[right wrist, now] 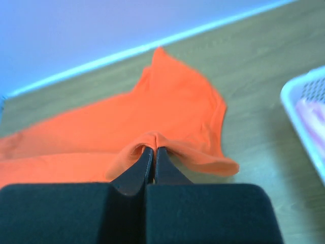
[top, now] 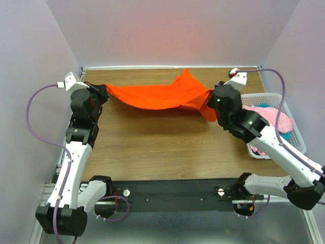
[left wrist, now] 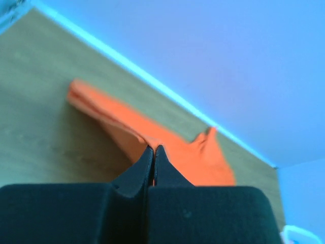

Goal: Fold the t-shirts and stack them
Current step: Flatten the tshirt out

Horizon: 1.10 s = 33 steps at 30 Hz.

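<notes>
wood-grain worktop (top: pixel 152 147) boxed in by pale walls. nearest, at the front edge, both arm bases, and beyond them bare boards with nothing folded or stacked on them. farther out on the right, in the white lattice basket (top: pixel 292 119), the light pink t-shirt (top: pixel 269 116) bunched over a sliver of the teal-blue t-shirt (top: pixel 287 136), both judged untouched. toward the far edge, the orange-red t-shirt (top: pixel 157 95) strung out between the arms, one peak poking at the back wall; hard to tell whether resting on the boards or lifted clear. left claw (left wrist: pixel 154 152) pressed tight on its left end, right claw (right wrist: pixel 154 152) pressed tight on a fold at its right end. reads as early days: first shirt only being spread out, no fold made yet, two more to fetch, fold and stack.
</notes>
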Available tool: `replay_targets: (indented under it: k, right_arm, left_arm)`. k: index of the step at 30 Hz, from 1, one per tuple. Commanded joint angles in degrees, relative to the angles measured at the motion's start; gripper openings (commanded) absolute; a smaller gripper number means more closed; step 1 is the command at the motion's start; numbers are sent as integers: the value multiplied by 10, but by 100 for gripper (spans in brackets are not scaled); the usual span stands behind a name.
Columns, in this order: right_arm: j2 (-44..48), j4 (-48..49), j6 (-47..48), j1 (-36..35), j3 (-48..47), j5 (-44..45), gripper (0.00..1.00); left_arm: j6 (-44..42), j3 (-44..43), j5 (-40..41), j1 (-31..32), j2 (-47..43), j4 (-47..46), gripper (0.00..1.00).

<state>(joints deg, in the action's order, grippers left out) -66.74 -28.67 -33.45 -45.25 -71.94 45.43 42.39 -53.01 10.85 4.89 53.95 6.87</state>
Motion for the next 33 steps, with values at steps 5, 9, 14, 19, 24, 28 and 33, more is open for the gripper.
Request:
replay_targets:
  k: [5,9,14,19,24,28,33]
  right_arm:
    - [54,-2,158,3,-177,0,1]
    - [79,-2,198,3,-248,-133,1]
    - [94,-15,204,3,-317,-263,1]
    - [90,-37,204,3,-409,-370,1]
    - [78,-47,204,3,-457,-415,1]
    - [56,-48,221,3,-456,-344,1]
    - [7,-36,263,3,-428,-176,1]
  left_arm:
    - [-31,-151,-63,-1,-96,22,0]
    - [-22,-206,-106,-1,-130,23,0]
    - [-20,-284,-188,-1,-155,24,0]
    - [-13,-321,-197,-1,-196,31,0]
    - [-6,-323,-188,-1,-214,36,0]
    - [-9,-300,-166,-1,-206,39,0]
    - [-12,-236,-71,-1,-163,55,0]
